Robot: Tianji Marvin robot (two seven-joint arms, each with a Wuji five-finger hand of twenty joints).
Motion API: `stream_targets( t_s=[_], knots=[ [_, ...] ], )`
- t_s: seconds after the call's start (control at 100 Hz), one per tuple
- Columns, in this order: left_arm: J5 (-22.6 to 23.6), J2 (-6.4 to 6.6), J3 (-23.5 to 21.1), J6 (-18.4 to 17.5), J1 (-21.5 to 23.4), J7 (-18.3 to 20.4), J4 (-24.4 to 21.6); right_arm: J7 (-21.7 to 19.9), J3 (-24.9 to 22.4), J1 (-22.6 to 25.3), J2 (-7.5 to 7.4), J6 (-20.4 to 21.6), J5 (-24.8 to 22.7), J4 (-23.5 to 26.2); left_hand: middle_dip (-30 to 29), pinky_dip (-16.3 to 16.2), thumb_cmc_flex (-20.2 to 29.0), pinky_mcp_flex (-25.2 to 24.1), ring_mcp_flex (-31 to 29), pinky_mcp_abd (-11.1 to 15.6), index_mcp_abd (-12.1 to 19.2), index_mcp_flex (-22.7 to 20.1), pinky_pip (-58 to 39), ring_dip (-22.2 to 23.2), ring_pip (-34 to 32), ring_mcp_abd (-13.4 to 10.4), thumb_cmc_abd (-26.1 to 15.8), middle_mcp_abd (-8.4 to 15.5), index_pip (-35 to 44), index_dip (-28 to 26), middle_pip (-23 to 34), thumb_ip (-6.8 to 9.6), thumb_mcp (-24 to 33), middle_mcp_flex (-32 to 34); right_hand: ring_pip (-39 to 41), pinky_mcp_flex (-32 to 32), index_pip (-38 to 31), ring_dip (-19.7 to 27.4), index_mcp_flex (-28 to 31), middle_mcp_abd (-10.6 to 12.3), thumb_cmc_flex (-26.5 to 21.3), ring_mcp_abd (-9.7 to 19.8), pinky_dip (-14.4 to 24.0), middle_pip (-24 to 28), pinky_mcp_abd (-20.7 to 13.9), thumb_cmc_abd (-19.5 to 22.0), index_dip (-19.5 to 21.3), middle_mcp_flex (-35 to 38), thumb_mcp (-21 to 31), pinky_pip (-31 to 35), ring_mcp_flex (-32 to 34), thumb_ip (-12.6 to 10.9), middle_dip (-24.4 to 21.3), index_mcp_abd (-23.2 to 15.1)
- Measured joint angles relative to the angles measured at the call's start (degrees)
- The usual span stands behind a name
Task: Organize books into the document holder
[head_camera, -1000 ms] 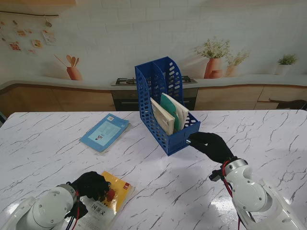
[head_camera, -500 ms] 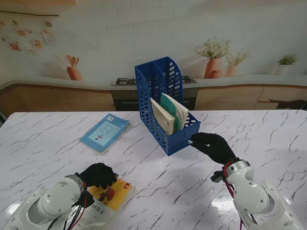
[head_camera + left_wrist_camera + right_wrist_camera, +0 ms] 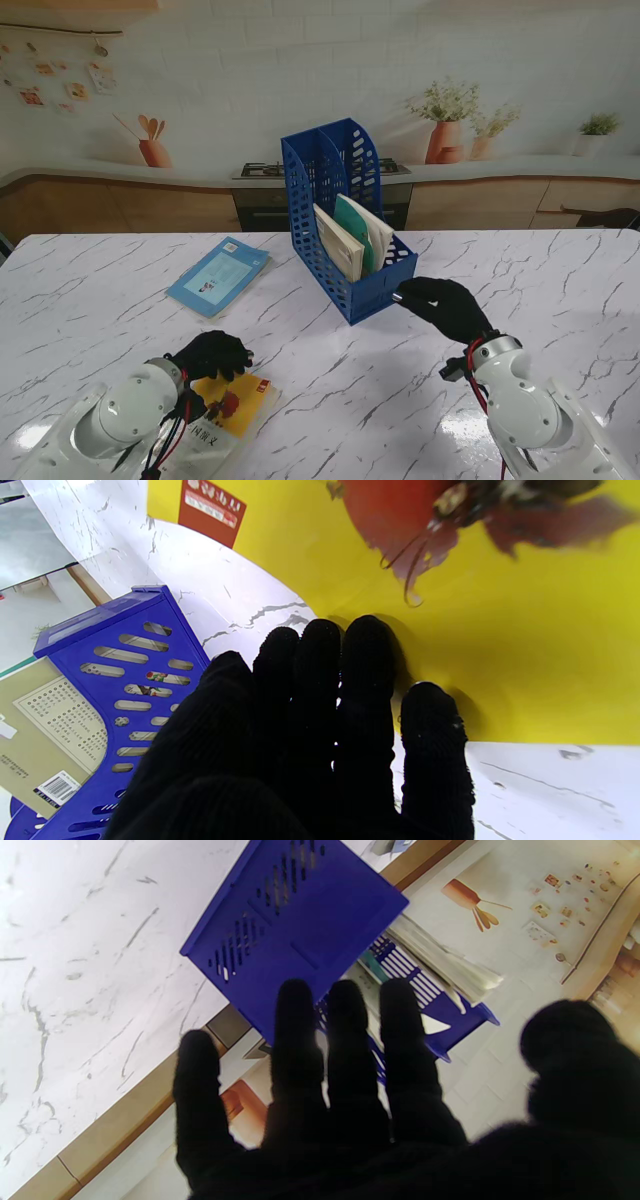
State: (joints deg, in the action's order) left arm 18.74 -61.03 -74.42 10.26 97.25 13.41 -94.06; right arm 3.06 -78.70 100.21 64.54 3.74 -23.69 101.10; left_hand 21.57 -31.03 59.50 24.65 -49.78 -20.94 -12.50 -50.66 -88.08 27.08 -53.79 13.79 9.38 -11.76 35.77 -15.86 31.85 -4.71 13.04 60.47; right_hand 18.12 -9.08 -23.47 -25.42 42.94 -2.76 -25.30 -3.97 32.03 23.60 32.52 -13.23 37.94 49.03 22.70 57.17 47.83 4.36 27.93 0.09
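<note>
The black-gloved left hand [image 3: 212,355] is tilted at the far edge of the yellow softcover book [image 3: 235,403] with its fingers [image 3: 320,675] side by side, pressing rather than gripping — nothing is held. That book sits nearer to me and left of the blue slotted plastic document holder [image 3: 345,215], its long axis slanting toward it. A light-blue book [image 3: 218,276] lies just left of the holder. The black-gloved right hand [image 3: 442,305] reaches the holder's front corner with fingers spread — contact is unclear.

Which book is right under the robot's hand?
The yellow book, lying nearest me under the left hand. The blue book lies farther away; the others stand in the holder.
</note>
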Motion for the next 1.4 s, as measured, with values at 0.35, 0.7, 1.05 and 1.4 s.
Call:
stream_targets(
  t_s=[0.35, 0.7, 1.05, 1.4],
  knots=[
    [3.40, -2.53, -2.79, -1.55, 5.29, -10.41, -3.43, 0.17, -0.04, 0.13, 0.03, -0.01, 0.11, 0.12, -3.57, 0.05, -2.62, -8.03, 7.18, 4.24, 1.33, 0.05, 22.73, -4.34, 18.14, 1.47, 1.53, -0.87, 1.58, 0.16, -7.49, 0.00, 2.89, -2.77, 0.00, 0.00, 0.00, 0.00, 0.00, 0.00, 0.00, 0.00, -0.01, 0.00, 0.00, 0.00, 0.00, 0.00, -0.01, 0.00, 0.00, 0.00, 0.00, 0.00],
    [13.25, -2.79, -12.38, 6.85, 18.72, -8.87, -17.48, -0.26, 0.00, -0.03, 0.03, -0.22, 0.48, -0.26, -0.55, -6.41, -6.22, -1.50, -0.65, -0.35, 2.93, -3.69, 15.66, 0.99, 12.32, 5.80, -5.85, -0.55, 8.64, -6.90, -1.83, 0.85, -11.24, 3.91, 0.00, 0.01, 0.00, 0.00, 0.00, 0.00, 0.00, 0.00, -0.01, 0.00, 0.00, 0.00, 0.00, 0.00, -0.01, 0.00, 0.00, 0.00, 0.00, 0.00],
    [18.33, -0.91, -18.58, 15.92, 26.47, 3.46, -22.08, -1.49, 0.17, -1.11, -0.06, -0.72, 0.86, -1.02, -2.56, -6.14, -3.41, -2.90, -3.39, 0.40, 3.45, -10.67, 14.56, -2.57, 10.81, 5.34, -8.78, -0.97, 9.52, -4.47, -3.20, 0.85, -13.18, 9.55, 0.00, 0.01, 0.00, 0.00, 0.00, 0.00, 0.00, 0.00, -0.01, -0.01, 0.00, 0.00, 0.00, 0.01, -0.01, 0.00, 0.00, 0.00, 0.00, 0.00],
    [18.17, 2.10, -20.58, 20.26, 28.21, 17.67, -24.83, -2.61, 0.36, -2.27, -0.18, -0.65, 1.77, -1.98, -3.46, -3.31, -2.15, -7.24, 0.82, 3.87, 4.24, -10.78, 20.31, -4.26, 14.22, 4.17, -9.33, 0.15, 3.53, -1.46, -4.82, 0.85, -13.86, 9.25, 0.00, 0.04, 0.00, 0.00, 0.00, 0.00, -0.73, 0.00, -0.07, -0.01, 0.00, 0.01, 0.00, 0.01, -0.58, -0.04, 0.00, 0.00, 0.00, 0.00]
  ],
)
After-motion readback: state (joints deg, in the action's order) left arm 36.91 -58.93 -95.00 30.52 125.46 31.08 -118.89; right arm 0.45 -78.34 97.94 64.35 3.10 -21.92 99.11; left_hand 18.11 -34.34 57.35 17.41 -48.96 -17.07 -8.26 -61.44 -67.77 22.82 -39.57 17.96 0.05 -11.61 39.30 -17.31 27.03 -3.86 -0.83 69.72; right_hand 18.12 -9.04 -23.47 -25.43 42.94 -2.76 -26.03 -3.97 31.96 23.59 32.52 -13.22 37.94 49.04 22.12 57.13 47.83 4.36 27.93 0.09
